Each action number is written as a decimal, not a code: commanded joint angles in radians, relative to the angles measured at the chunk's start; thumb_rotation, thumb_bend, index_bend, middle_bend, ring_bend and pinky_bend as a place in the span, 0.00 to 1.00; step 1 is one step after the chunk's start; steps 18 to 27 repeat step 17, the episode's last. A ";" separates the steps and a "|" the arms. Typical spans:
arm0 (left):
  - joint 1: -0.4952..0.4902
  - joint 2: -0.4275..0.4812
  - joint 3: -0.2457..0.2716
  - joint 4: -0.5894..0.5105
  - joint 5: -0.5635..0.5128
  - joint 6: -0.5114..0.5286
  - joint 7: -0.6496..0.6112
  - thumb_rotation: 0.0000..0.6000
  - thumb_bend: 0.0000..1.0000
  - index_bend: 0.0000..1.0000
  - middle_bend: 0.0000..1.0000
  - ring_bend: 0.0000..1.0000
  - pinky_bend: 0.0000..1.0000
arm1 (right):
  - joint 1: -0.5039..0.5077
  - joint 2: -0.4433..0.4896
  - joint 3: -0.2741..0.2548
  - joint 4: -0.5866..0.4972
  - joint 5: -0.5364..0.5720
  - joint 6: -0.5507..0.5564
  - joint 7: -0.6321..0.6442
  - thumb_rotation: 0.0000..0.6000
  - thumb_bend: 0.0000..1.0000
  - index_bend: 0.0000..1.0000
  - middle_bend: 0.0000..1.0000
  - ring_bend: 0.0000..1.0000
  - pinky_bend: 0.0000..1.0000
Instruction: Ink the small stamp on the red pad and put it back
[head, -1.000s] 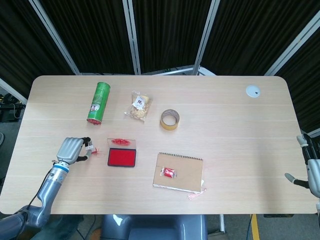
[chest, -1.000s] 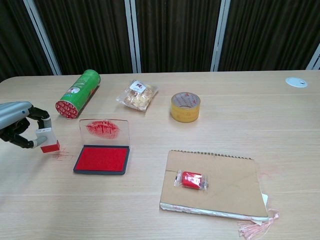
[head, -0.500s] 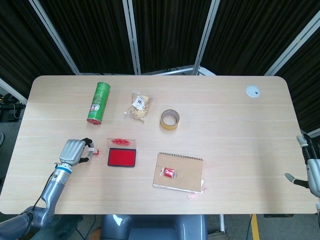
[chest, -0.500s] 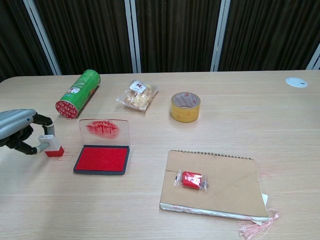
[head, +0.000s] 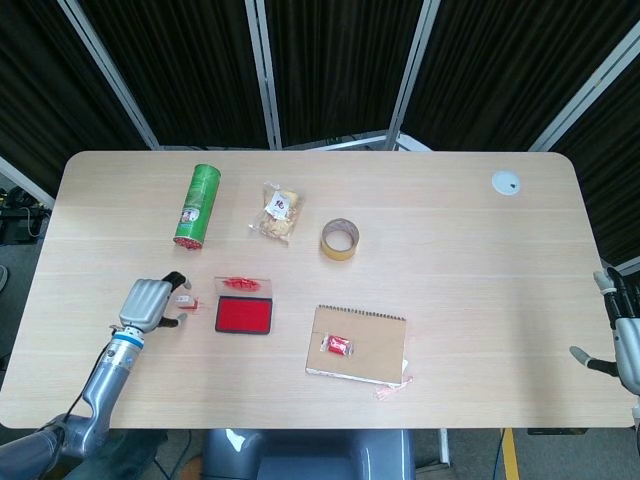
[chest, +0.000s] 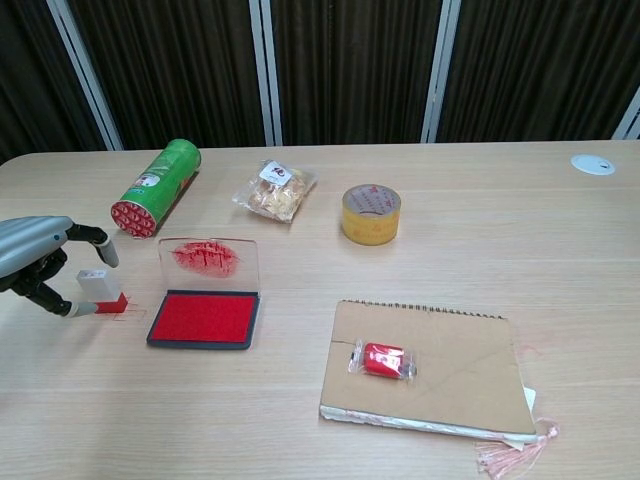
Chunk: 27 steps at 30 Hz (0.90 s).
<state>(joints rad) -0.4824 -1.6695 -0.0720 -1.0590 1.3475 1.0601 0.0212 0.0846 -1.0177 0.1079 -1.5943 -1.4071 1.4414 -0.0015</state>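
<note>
The small stamp (chest: 99, 292), white on top with a red base, stands upright on the table just left of the red ink pad (chest: 203, 318). The pad's clear lid (chest: 209, 260), smeared with red, stands open behind it. My left hand (chest: 38, 262) sits left of the stamp with its fingers spread around it; one fingertip is lifted clear above it, another lies low by its base. In the head view the stamp (head: 183, 299) lies between the left hand (head: 146, 301) and the pad (head: 243, 315). My right hand (head: 620, 335) hangs at the table's right edge, holding nothing.
A green can (chest: 157, 187) lies behind the pad. A snack bag (chest: 275, 190) and a tape roll (chest: 371, 213) sit mid-table. A brown notebook (chest: 450, 375) carries a red wrapped sweet (chest: 383, 359). A white disc (head: 506, 183) sits far right.
The left hand set the stamp down beside the pad, then spread its fingers off it. The right hand has not moved.
</note>
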 joint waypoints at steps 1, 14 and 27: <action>0.006 0.030 -0.009 -0.044 0.016 0.040 0.005 1.00 0.15 0.35 0.29 0.81 0.88 | -0.001 0.001 -0.001 -0.003 -0.003 0.002 0.003 1.00 0.00 0.00 0.00 0.00 0.00; 0.146 0.344 -0.019 -0.469 0.052 0.338 0.259 1.00 0.00 0.00 0.00 0.01 0.03 | -0.014 0.031 -0.008 -0.040 -0.046 0.037 0.040 1.00 0.00 0.00 0.00 0.00 0.00; 0.196 0.418 -0.002 -0.591 0.025 0.387 0.361 1.00 0.00 0.00 0.00 0.00 0.00 | -0.016 0.041 -0.009 -0.049 -0.056 0.044 0.051 1.00 0.00 0.00 0.00 0.00 0.00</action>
